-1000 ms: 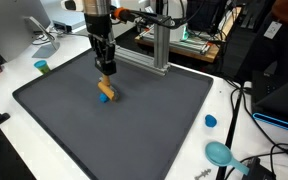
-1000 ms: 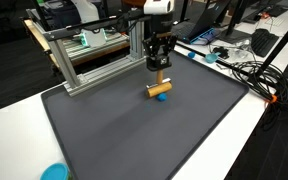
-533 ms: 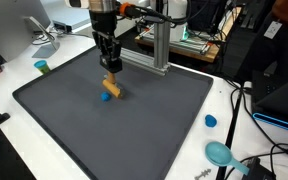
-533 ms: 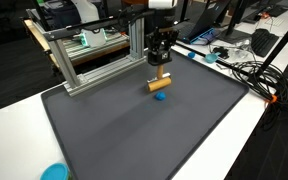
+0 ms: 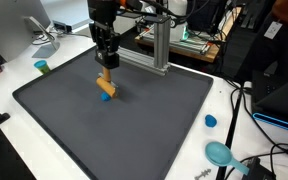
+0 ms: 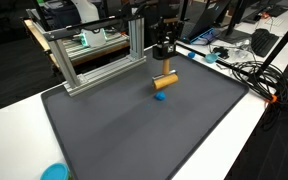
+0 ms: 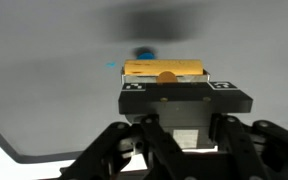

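Nearest the camera in an exterior view lay the bare front of the dark surface (image 5: 144,135), and farther in a small blue piece (image 5: 104,96) rested on it. Just above that piece, clear of it and of the surface, hung a wooden roller (image 5: 106,81), clamped by its handle between the jaws of the gripper (image 5: 106,70). Behind them a metal frame (image 5: 162,50) stood at the surface's far edge.

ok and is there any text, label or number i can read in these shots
None legible.
Two small white marks on the gripper body, wrist view: too blurred to read.
The wooden roller it holds, the blue piece and the dark mat show no print.
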Tool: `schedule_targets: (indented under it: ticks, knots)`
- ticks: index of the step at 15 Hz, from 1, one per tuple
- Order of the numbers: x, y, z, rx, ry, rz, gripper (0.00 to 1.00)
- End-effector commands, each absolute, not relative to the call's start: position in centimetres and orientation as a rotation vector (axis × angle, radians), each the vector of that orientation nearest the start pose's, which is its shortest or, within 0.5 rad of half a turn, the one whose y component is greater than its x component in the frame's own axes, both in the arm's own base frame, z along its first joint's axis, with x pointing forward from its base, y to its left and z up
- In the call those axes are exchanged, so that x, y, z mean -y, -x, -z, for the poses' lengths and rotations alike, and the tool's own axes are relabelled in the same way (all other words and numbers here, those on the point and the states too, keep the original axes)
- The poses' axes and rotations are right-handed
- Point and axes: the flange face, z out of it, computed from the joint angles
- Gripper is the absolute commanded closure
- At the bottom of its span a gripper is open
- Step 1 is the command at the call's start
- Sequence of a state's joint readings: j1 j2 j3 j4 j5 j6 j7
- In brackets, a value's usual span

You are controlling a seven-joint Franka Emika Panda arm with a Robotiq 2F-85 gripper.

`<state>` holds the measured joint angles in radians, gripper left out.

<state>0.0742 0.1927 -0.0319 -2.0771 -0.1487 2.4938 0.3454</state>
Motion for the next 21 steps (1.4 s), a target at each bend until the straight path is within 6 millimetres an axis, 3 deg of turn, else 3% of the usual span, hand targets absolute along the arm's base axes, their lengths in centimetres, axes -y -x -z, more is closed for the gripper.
schedule_targets:
  ticks: [1, 4, 5, 6, 7, 21]
  knots:
    - [-0.6, -60.5, -36.2, -0.402, 3.153, 0.442, 0.78]
    - [0.4, -60.5, -35.3, -0.425, 3.129, 0.36, 0.78]
    - [0.1, -60.1, -35.0, -0.405, 3.153, 0.379, 0.53]
    - [0.4, -60.1, -34.8, -0.415, 3.148, 0.369, 0.53]
    - [0.5, -60.1, -34.6, -0.421, 3.147, 0.363, 0.78]
    - [1.1, -61.3, -31.4, -0.421, 3.161, 0.356, 0.78]
